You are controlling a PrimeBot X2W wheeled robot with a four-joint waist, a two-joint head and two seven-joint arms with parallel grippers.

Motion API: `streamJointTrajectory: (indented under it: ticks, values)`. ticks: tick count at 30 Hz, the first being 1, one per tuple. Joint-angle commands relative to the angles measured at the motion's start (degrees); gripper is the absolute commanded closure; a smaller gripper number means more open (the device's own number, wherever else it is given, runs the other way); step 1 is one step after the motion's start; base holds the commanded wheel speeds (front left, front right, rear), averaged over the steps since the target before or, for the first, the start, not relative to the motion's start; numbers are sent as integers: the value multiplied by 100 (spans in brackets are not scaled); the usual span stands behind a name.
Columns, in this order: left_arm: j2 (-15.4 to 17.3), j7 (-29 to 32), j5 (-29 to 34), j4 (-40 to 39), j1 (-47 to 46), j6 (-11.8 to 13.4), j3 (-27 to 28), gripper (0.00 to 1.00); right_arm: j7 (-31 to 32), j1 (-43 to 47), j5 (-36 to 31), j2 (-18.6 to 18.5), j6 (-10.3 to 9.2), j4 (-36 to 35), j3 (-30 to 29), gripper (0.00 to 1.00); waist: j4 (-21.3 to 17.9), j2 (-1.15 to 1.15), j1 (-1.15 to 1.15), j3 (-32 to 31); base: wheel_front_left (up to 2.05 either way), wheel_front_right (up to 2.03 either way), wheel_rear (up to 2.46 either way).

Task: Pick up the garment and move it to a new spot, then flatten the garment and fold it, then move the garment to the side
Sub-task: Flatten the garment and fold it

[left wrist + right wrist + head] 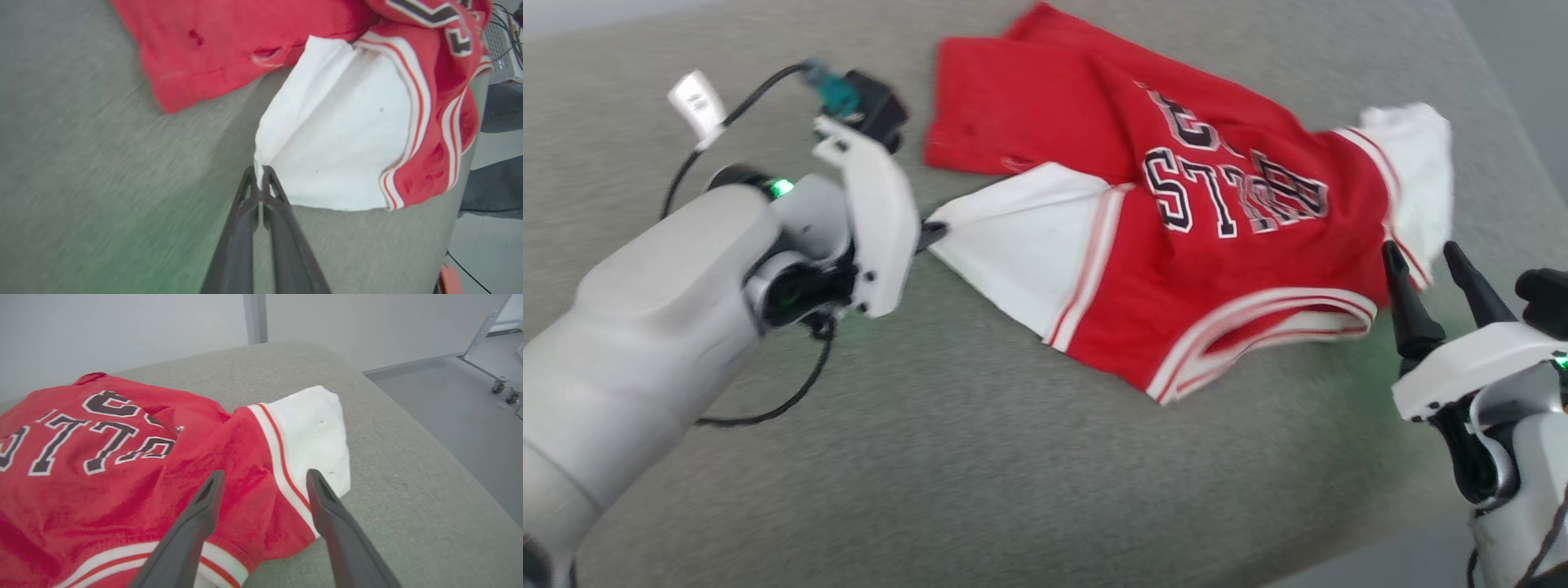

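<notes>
Grip on one corner of the garment point(1217, 278)
Left tool point(258, 173) is pinched tight on the garment's white left corner. Right tool point(1421, 253) has its fingers spread wide, holding nothing, just by the white right end. The garment lies crumpled on the grey counter point(931, 457), toward the far side.

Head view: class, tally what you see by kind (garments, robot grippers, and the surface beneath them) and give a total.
Garments: 1, the red and white garment
Grippers: 2, the left gripper and the right gripper
Surfaces: 1, the grey surface the garment lies on
Total: 4
</notes>
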Motion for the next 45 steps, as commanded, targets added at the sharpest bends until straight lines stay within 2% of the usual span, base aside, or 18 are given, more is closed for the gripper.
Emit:
streamJointTrajectory:
  ticks: [1,10,17,23,26,27,28,30,31,33,34,36,37,39,43,45]
  values:
    - [96,-107,-75,36,139,2,5,100,89,105,-53,-55,-2,-101,-46,0,543,0,0,-416,0,0,0]
    - [707,-430,-68,592,575,3,8,100,626,383,-298,-97,-2,-715,-237,0,1224,0,0,-805,0,0,0]
    - [997,-466,34,969,893,33,20,100,966,624,-389,-77,-2,-1101,-234,0,1411,0,0,-949,0,0,0]
    - [930,-804,92,1352,1074,59,96,100,1176,754,-443,-94,-2,-1316,-145,0,1449,0,0,-1015,0,0,0]
    - [791,-1018,-140,1487,1253,45,252,100,1257,759,-471,-118,-2,-1406,-96,0,1480,0,0,-1063,0,0,0]
    - [764,-1127,-143,1517,1271,38,274,90,1283,773,-477,-129,-2,-1435,-86,0,1497,0,0,-1078,0,0,0]
    - [741,-1247,-117,1541,1295,32,286,71,1319,784,-490,-153,-2,-1468,-57,0,1514,0,0,-1093,0,0,0]
    - [668,-1524,-148,1535,1415,21,331,52,1389,801,-507,-224,-2,-1539,14,0,1553,0,0,-1117,0,0,0]
    - [630,-1687,-171,1514,1464,14,370,22,1420,804,-522,-275,-2,-1572,67,0,1575,0,0,-1126,0,0,0]
    - [562,-2040,-203,1509,1603,14,459,18,1520,818,-554,-377,-2,-1609,209,0,1615,0,0,-1147,0,0,0]
    - [549,-2249,-150,1516,1663,19,477,0,1597,833,-591,-453,-2,-1634,323,0,1633,0,0,-1159,0,0,0]
    - [473,-2701,-152,1544,1828,125,568,0,1789,873,-624,-665,-2,-1692,619,0,1687,0,0,-1165,0,0,0]
    - [372,-3266,-80,1536,1999,274,648,0,1998,886,-593,-943,-2,-1753,916,0,1751,0,0,-1164,0,0,0]
    - [261,-3844,-70,1526,2182,462,779,0,2226,891,-528,-1238,-2,-1829,1186,0,1822,0,0,-1162,0,0,0]
    - [31,-4241,222,1347,2467,913,1108,0,2848,942,-305,-1894,-2,-1966,1677,0,2031,0,0,-1139,0,0,0]
    - [-38,-4248,699,1002,2557,1226,1695,0,3219,976,-170,-2242,-2,-2044,1917,0,2159,0,0,-1111,0,0,0]
